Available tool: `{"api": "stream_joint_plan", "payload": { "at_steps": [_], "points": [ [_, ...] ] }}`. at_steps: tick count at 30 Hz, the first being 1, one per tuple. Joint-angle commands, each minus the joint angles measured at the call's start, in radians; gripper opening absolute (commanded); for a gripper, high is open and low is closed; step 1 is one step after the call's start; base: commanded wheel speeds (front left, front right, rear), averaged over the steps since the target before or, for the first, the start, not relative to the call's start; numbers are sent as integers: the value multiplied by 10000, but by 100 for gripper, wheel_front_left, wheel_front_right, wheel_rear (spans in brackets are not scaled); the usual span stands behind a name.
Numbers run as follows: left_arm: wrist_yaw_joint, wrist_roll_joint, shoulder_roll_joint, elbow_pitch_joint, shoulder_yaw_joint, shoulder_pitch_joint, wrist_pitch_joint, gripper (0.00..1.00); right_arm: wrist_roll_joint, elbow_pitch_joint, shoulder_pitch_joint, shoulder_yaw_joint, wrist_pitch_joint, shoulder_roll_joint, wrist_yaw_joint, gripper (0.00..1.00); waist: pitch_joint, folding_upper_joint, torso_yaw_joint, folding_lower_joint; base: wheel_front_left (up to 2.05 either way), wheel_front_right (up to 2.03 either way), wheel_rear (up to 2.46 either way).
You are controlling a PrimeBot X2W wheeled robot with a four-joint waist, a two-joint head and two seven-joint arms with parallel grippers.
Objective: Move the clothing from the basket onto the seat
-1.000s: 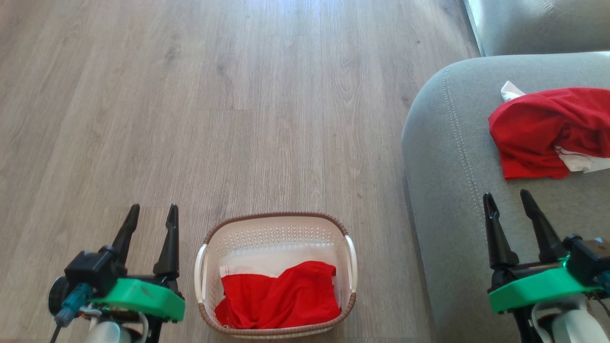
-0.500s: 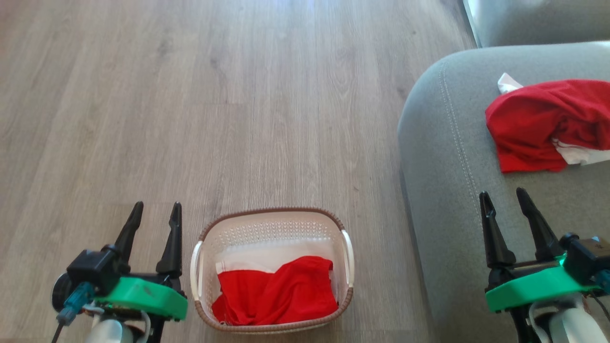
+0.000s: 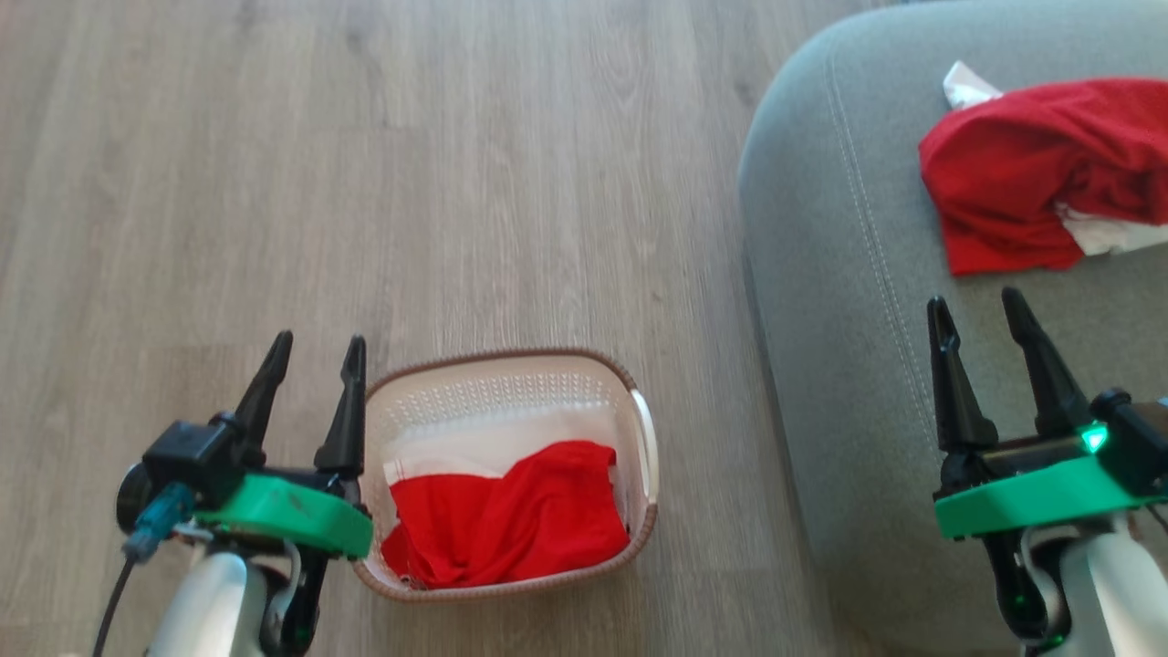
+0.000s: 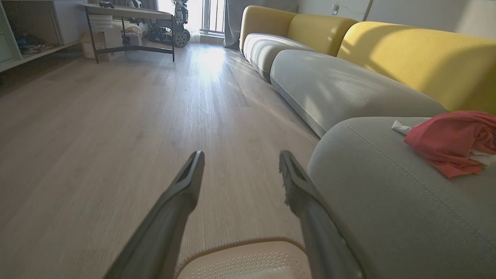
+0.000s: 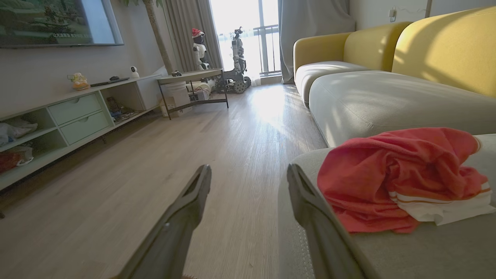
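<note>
Dark left fingers (image 3: 345,420) spread, holding nothing, by basket (image 3: 493,354), right fingers (image 3: 954,392) spread, empty, over seat (image 3: 839,319)

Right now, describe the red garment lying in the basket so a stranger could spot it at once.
On the wood floor beside the grey-green sofa seat stands a small cream basket with a brown rim. Inside it lies the crumpled red garment with a white band. The other red garment lies on the seat.

Red garment (image 3: 511,522) inside cream basket (image 3: 493,392)
</note>
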Motion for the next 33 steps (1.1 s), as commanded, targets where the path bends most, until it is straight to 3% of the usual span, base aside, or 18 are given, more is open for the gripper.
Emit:
{"api": "stream_joint_plan", "payload": {
  "at_steps": [1,12,20,33],
  "points": [
    [-77,42,113,-135,343,-632,-97,100,-67,-432,-473,215,-109,-164,-2,100,442,-1,-226,0,0,0,0],
    [-439,-275,150,1609,51,-2057,20,100,-160,-769,-1239,269,-120,-104,-2,100,1934,-1,-717,0,0,0,0],
    [-637,-874,152,3847,-482,-3402,375,100,-231,-1048,-1802,347,-128,-74,-2,100,2888,-1,-1056,0,0,0,0],
    [-675,-2336,539,6637,-2544,-5060,1194,100,-494,-1998,-2656,583,-132,143,-2,100,4414,-1,-1664,0,0,0,0]
  ]
}}
